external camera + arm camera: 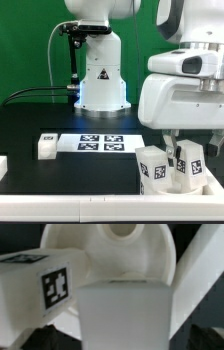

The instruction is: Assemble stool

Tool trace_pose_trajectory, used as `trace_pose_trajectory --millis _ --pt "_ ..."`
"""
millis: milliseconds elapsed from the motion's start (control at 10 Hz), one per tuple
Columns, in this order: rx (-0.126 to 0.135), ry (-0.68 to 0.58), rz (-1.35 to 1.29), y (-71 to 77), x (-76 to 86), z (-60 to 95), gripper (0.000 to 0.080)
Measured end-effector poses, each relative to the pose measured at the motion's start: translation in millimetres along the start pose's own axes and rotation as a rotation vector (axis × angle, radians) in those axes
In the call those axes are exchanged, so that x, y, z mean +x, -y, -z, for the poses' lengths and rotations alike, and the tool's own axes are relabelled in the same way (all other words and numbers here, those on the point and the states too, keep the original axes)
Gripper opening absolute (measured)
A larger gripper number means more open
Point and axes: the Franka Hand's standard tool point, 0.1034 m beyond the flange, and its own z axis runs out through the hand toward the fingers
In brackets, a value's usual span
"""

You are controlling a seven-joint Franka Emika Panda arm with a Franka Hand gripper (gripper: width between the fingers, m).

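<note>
Scanning from the exterior view's left, a loose white leg [47,146] lies on the black table [40,115], just beside the marker board [100,143] at its nine o'clock. The arm's base [100,75] stands at the board's twelve o'clock. At roughly four o'clock of the board is the stool work: a tagged leg [155,172] and a second tagged leg [189,160] stand close together, and the gripper [173,150] hangs low around the right-hand one. The wrist view shows the seat [100,246] very near, lying flat, with one socket [125,229] open. A tagged leg sits close beside it, and a plain white block [125,314] fills the middle. I cannot tell whether that block is a leg or part of the tool, but the jaws are open wide. The parts are crowded, so any sideways move risks knocking a standing leg over. A leg pushed in off-axis could jam at the socket mouth or shove the seat away.
</note>
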Motion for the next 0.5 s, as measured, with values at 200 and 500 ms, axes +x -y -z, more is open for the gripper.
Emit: trace_pose_trajectory --millis 200,500 --pt "0.002 0.009 -0.025 4.2 -2.3 -5.9 0.0649" --pt "0.002 0.010 -0.126 3.4 -2.9 -6.5 0.0405"
